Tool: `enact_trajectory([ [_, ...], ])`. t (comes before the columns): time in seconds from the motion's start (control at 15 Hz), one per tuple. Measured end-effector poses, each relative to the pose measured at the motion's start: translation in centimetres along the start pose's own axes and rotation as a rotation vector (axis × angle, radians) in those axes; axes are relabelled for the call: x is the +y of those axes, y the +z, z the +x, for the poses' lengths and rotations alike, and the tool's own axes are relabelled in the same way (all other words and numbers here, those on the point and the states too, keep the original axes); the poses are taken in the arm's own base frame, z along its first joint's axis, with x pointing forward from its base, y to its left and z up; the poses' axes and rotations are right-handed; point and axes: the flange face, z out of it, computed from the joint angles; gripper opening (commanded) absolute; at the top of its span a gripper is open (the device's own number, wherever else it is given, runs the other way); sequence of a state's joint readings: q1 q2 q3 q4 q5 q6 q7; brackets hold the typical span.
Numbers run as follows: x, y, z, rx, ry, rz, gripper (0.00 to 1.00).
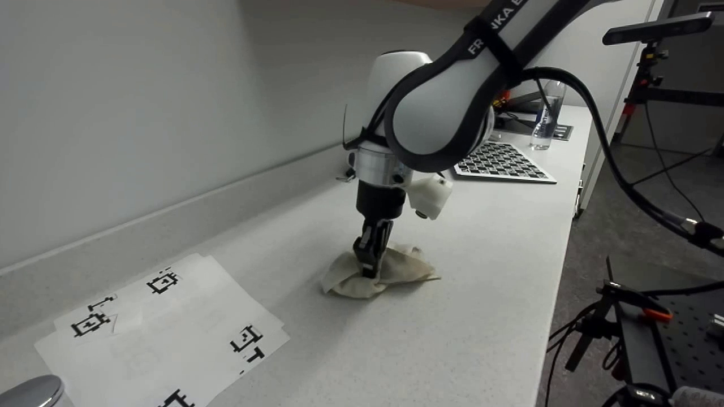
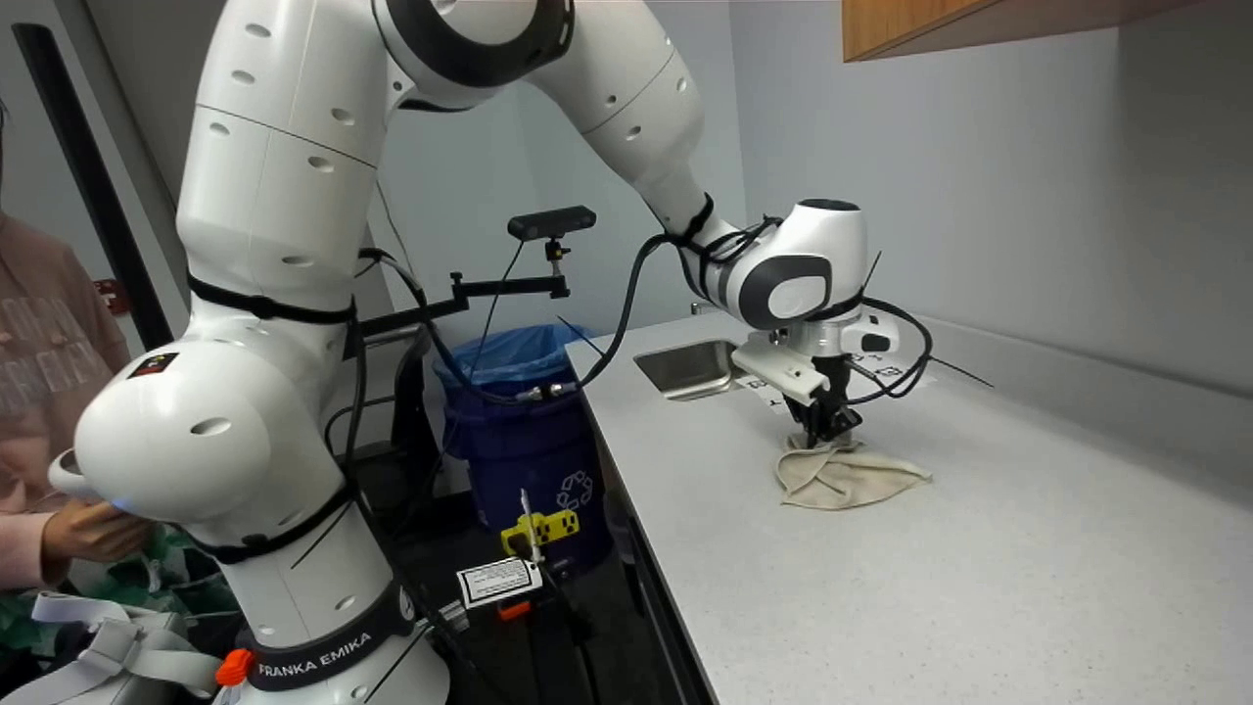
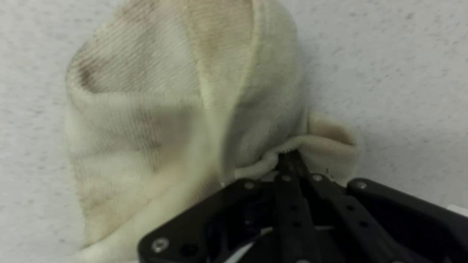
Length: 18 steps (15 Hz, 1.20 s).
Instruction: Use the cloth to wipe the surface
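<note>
A crumpled beige cloth (image 1: pixel 404 267) lies on the light speckled countertop (image 1: pixel 452 339). It also shows in an exterior view (image 2: pixel 850 480) and fills much of the left of the wrist view (image 3: pixel 146 124), with brownish stains. My gripper (image 1: pixel 370 272) points down into the cloth in both exterior views. In the wrist view the fingers (image 3: pixel 292 160) are close together, with cloth bunched around their tips. They are shut on a fold of the cloth. The very fingertips are hidden in the fabric. The cloth rests on the counter.
Paper sheets with black markers (image 1: pixel 169 333) lie on the counter by the wall. A checkered board (image 1: pixel 503 161) and a water bottle (image 1: pixel 547 118) stand at the opposite end. A sink (image 2: pixel 690 370) is set into the counter. A wall borders the back.
</note>
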<state>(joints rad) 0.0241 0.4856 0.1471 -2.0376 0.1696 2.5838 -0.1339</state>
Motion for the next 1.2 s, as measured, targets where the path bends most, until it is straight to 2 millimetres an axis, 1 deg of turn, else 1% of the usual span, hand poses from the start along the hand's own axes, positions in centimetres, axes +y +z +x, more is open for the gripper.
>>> enact_trajectory([
  [0.2, 5.1, -1.1, -0.3, 0.049, 0.11, -0.027, 0.0],
  [0.4, 9.3, -2.1, -1.3, 0.095, 0.217, -0.038, 0.0],
  [0.53, 11.2, -2.7, -2.0, 0.116, 0.27, -0.043, 0.0],
  [0.67, 12.2, -3.0, -2.6, 0.122, 0.3, -0.046, 0.0],
  [0.8, 11.9, -2.8, -2.6, 0.118, 0.303, -0.043, 0.0],
  [0.93, 10.4, -2.2, -2.5, 0.108, 0.282, -0.034, 0.0],
  [1.07, 7.7, -1.4, -2.2, 0.095, 0.241, -0.017, 0.0],
  [1.2, 4.1, -0.6, -1.9, 0.08, 0.184, 0.007, 0.0],
])
